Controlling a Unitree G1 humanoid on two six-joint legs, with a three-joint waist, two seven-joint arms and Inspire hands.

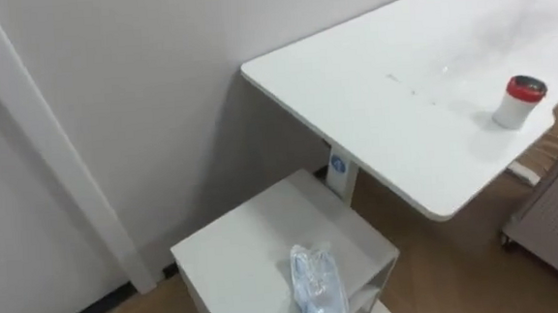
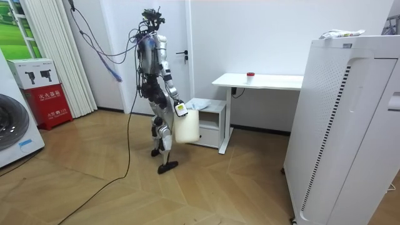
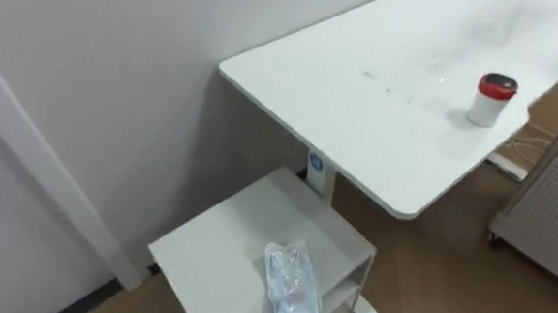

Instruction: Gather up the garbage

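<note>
Garbage (image 1: 318, 285), a crumpled clear plastic piece, lies at 6 o'clock in the eye views on the low white surface (image 1: 236, 251), its long axis running 12 to 6 o'clock. In the room view the right robot hand (image 2: 179, 109) is closed on a hanging white bin (image 2: 187, 128), and the plastic sits near it at 2 o'clock; I judge that hand too occupied to take it
</note>
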